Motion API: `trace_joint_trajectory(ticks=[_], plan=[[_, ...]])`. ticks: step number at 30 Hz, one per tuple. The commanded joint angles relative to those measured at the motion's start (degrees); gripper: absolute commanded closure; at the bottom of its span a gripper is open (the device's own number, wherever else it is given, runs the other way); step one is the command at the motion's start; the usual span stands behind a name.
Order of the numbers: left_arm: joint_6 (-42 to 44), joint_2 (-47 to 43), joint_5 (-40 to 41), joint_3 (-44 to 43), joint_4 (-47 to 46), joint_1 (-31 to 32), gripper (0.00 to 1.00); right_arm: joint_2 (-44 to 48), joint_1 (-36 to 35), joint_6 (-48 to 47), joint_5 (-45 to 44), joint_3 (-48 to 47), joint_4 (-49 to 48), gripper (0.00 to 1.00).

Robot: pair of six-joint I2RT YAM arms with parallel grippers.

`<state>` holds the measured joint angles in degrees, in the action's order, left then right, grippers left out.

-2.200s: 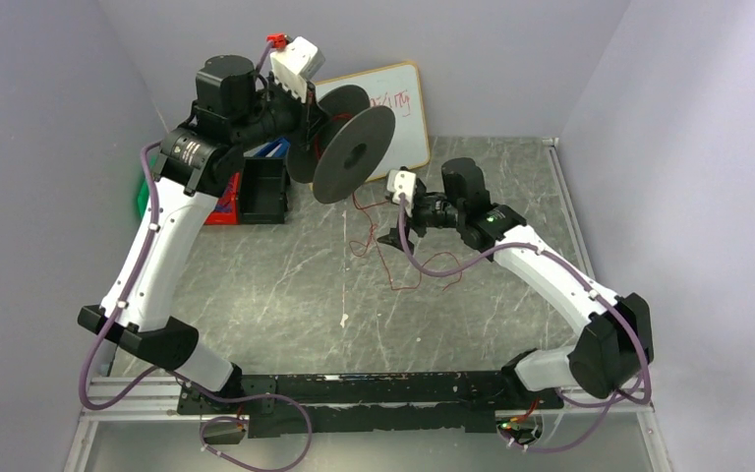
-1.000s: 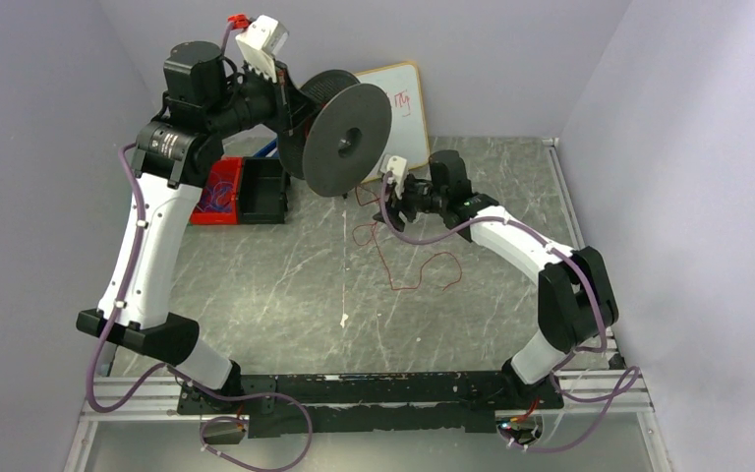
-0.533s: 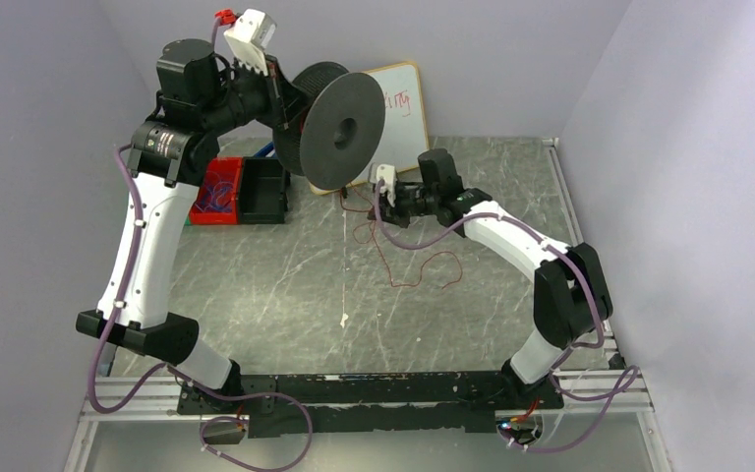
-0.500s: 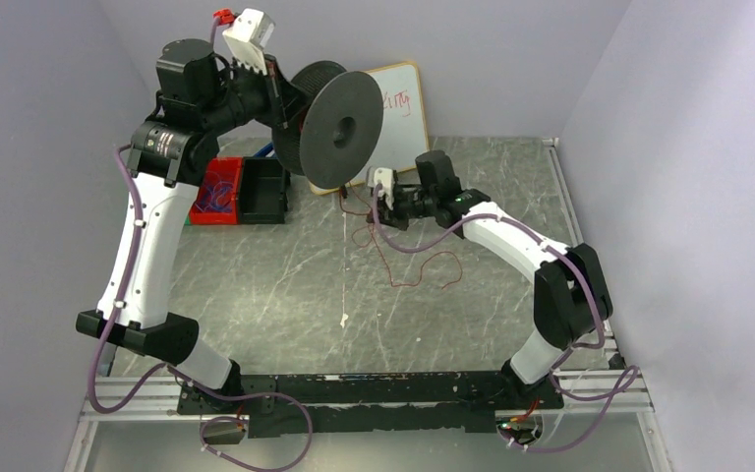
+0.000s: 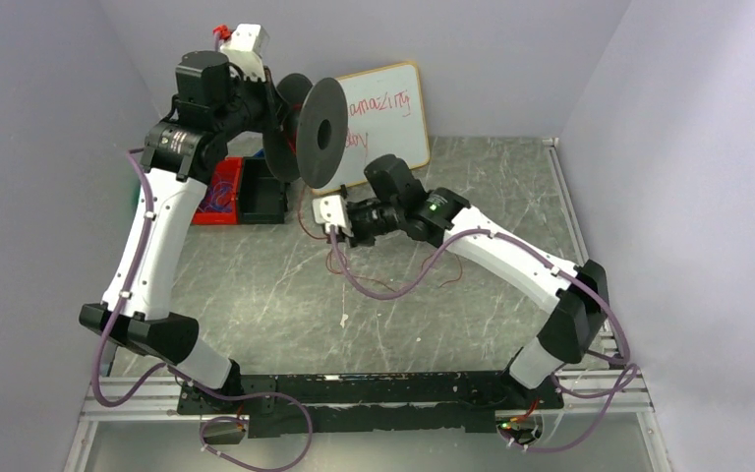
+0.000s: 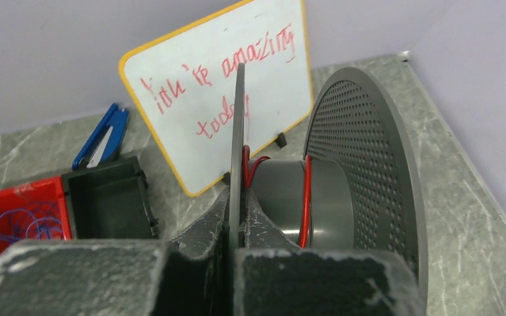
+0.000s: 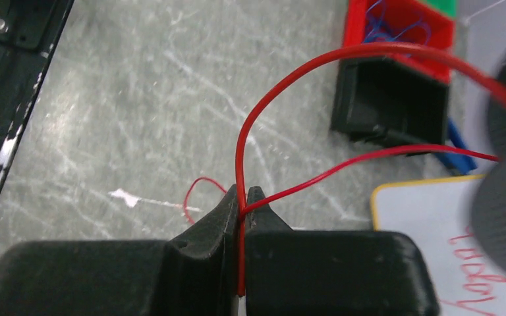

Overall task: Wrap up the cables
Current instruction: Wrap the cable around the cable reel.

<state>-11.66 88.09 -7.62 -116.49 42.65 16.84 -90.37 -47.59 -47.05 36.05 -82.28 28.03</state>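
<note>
Blue wire lay in the red bin; my right gripper pinched the thin red cable, my left gripper clamped the spool.

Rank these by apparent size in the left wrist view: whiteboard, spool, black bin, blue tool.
1-2. spool and whiteboard: they look about alike, and the spool sits right at the camera, so unranked.
3. black bin.
4. blue tool, lying farther back.

Left arm raised high, left claw clamped, right arm extended, right claw pinched closed
</note>
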Motion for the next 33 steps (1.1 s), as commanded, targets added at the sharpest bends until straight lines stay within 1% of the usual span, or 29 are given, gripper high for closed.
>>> trace_joint_trajectory(ticks=[1, 4, 5, 9, 11, 14, 22, 27, 30, 31, 33], plan=[[1.3, -0.9, 3.7, 2.7, -6.8, 1.1, 0.98, -3.8, -1.8, 0.4, -4.2, -14.0, 12.3, 1.0], [5.7, -1.7, 7.4, 6.2, -7.2, 3.3, 0.98, -6.9, -2.3, 1.0, -4.6, -22.9, 20.4, 1.0], [7.4, -2.0, 10.1, 7.4, -7.5, 4.5, 0.98, -7.5, -2.3, 1.0, -4.7, -24.8, 21.9, 1.0], [14.9, -2.8, 13.1, 12.3, -8.5, 7.7, 0.98, -7.8, -2.2, 1.9, -7.3, -27.4, 22.5, 1.0], [18.4, -3.2, 14.6, 14.3, -9.1, 9.1, 0.97, -7.2, -2.2, 2.0, -8.9, -26.9, 21.9, 1.0], [22.7, -4.2, 14.8, 16.5, -9.5, 10.2, 0.98, -5.9, -1.8, 2.2, -11.3, -25.0, 20.9, 1.0], [31.7, -5.6, 10.5, 18.7, -5.8, 12.8, 0.97, -2.6, 0.3, 2.3, -14.4, -20.0, 17.9, 1.0], [36.2, -6.6, 11.4, 22.3, -4.7, 14.2, 0.97, -0.8, 1.3, 2.1, -14.6, -18.7, 16.6, 1.0], [35.8, -7.2, 11.0, 23.9, -4.1, 14.4, 0.97, 1.6, 2.5, 3.7, -11.9, -16.0, 12.6, 1.0], [34.8, -7.6, 10.4, 24.3, -3.8, 14.2, 0.97, 2.3, 3.4, 4.8, -9.8, -15.3, 11.5, 1.0], [32.1, -8.0, 8.6, 24.5, -3.5, 13.4, 0.98, 2.8, 6.0, 7.5, -2.6, -15.3, 10.5, 1.0]])
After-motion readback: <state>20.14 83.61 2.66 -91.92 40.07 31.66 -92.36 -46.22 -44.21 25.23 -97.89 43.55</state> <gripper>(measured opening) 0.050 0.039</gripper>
